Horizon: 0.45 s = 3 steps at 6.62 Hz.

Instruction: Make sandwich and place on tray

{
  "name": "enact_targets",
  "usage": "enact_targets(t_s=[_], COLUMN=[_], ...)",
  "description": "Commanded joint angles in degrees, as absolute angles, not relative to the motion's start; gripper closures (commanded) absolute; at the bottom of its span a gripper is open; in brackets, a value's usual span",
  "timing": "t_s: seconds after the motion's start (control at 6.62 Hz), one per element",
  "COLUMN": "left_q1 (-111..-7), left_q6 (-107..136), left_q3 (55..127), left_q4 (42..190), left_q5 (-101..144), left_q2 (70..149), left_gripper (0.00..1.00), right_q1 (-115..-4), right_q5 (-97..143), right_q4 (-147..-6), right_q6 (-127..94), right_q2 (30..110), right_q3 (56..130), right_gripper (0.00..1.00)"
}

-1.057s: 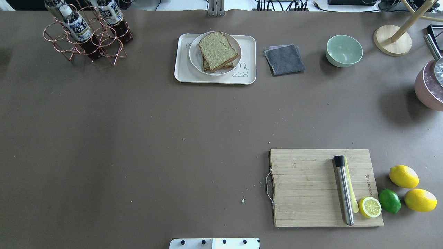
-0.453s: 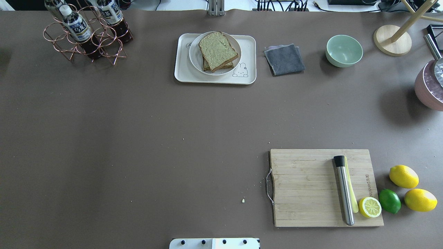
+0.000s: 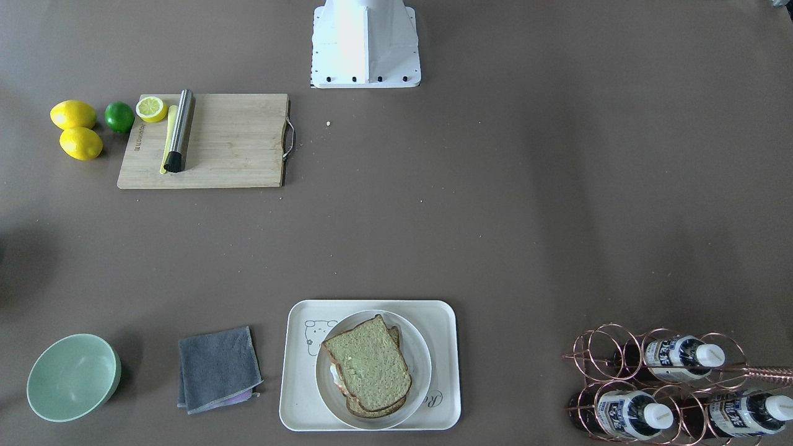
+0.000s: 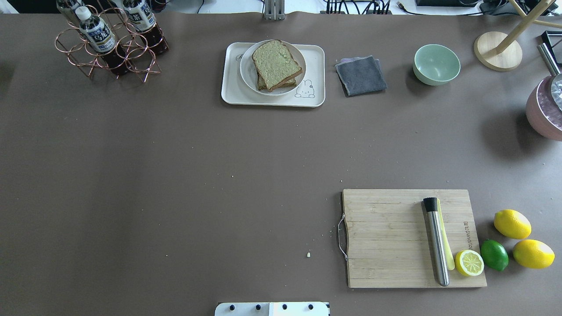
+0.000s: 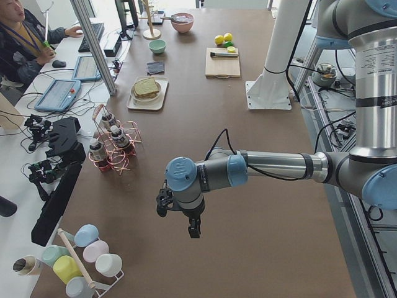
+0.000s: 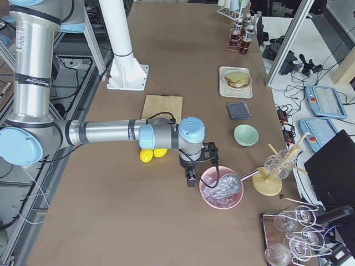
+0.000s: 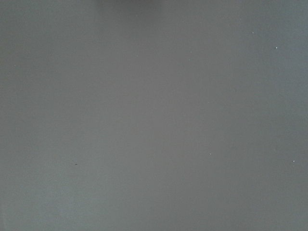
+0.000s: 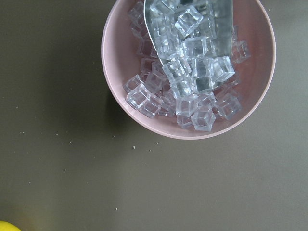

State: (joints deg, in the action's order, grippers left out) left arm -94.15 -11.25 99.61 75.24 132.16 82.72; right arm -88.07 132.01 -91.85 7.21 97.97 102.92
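The sandwich, two brown-crusted bread slices with a bit of egg white showing at the edge, lies on a round white plate. The plate sits on the cream tray at the table's far middle. Neither gripper shows in the overhead or front views. My left gripper hangs over bare table far to the left; I cannot tell whether it is open or shut. My right gripper hangs next to a pink bowl at the far right; I cannot tell its state either.
The pink bowl holds ice cubes and a metal scoop. A wooden cutting board carries a steel muddler and half a lemon; lemons and a lime lie beside it. A grey cloth, a green bowl and a bottle rack stand along the far edge.
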Motion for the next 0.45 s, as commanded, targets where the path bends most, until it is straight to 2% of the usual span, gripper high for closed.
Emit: enact_targets(t_s=[0.0,0.3], left_q1=[-94.13,-94.13], left_q6=[-11.25,-11.16], left_q3=[99.58,100.02], left_q4=[75.32,75.32], left_q5=[132.19,132.10], left_q2=[82.71,82.79], left_gripper=[0.02,0.02], right_q1=[-88.07,-88.07], right_q5=[132.01,131.92], right_q4=[-91.85,-91.85], right_q6=[7.21,7.29], right_q2=[98.00,98.09], right_q3=[102.92,102.92], right_gripper=[0.00,0.00])
